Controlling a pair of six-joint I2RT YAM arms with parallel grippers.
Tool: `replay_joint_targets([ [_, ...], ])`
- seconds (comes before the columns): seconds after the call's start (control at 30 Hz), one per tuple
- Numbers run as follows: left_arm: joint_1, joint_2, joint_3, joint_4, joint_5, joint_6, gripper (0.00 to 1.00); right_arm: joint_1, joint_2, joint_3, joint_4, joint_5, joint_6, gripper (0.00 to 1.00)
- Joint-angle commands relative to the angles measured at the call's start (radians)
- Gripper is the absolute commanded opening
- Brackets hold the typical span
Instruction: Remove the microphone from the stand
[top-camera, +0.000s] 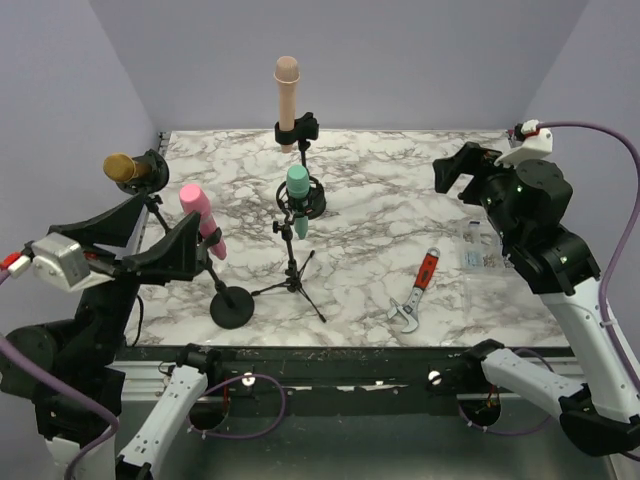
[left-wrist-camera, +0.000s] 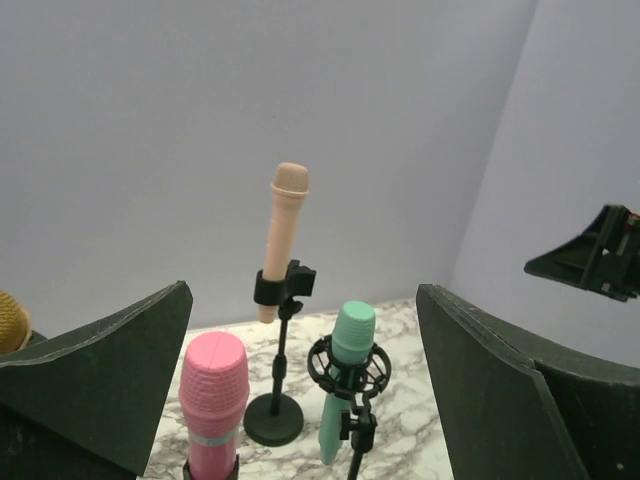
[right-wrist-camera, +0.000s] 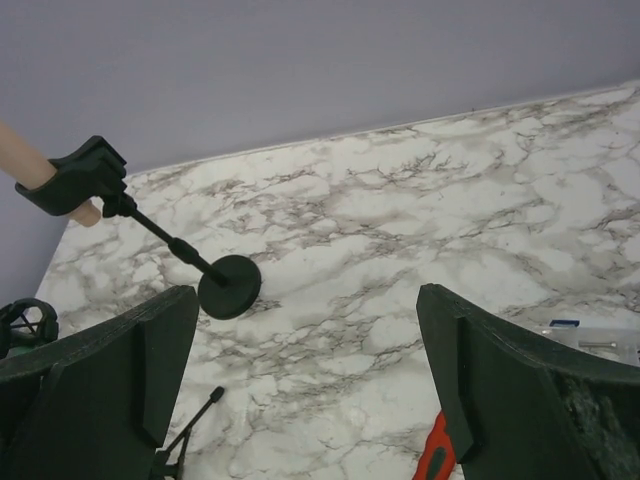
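Several microphones stand in black stands on the marble table (top-camera: 380, 210). A peach one (top-camera: 287, 88) is upright in a clip at the back. A green one (top-camera: 298, 196) sits in a shock mount on a tripod. A pink one (top-camera: 201, 218) tilts on a round-base stand, and a gold one (top-camera: 121, 167) is at the far left. My left gripper (top-camera: 160, 235) is open and empty, held above the table's left side, just left of the pink microphone (left-wrist-camera: 213, 398). My right gripper (top-camera: 462, 168) is open and empty, raised over the right side, away from all the stands.
A red adjustable wrench (top-camera: 418, 290) lies at the front right and shows in the right wrist view (right-wrist-camera: 437, 455). A small clear packet (top-camera: 475, 248) lies near the right edge. The tripod legs (top-camera: 300, 288) spread at front centre. Grey walls close the back and sides.
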Motion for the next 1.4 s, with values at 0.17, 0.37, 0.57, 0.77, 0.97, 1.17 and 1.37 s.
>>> replay_joint_targets([
  [0.17,0.005,0.147,0.114,-0.074,0.216,-0.023,0.99,-0.005,0.076,-0.008,-0.003,-0.251,-0.017,1.0],
  [0.37,0.005,0.209,0.115,0.001,0.332,-0.043,0.99,0.001,0.168,-0.032,0.082,-0.61,0.035,1.0],
  [0.57,0.004,0.237,0.064,0.057,0.422,-0.034,0.98,0.202,0.233,0.003,0.168,-0.587,0.031,1.0],
  [0.77,0.002,0.176,-0.069,0.181,0.518,-0.017,0.99,0.388,0.334,0.094,0.181,-0.379,-0.013,1.0],
  [0.97,-0.005,0.085,-0.193,0.272,0.526,0.017,0.99,0.466,0.437,0.194,0.159,-0.225,-0.031,1.0],
  [1.17,-0.005,0.002,-0.287,0.321,0.474,0.039,0.99,0.495,0.508,0.255,0.154,-0.136,-0.031,1.0],
  [1.37,-0.006,-0.056,-0.346,0.344,0.447,0.056,0.99,0.537,0.567,0.299,0.174,-0.052,-0.084,1.0],
])
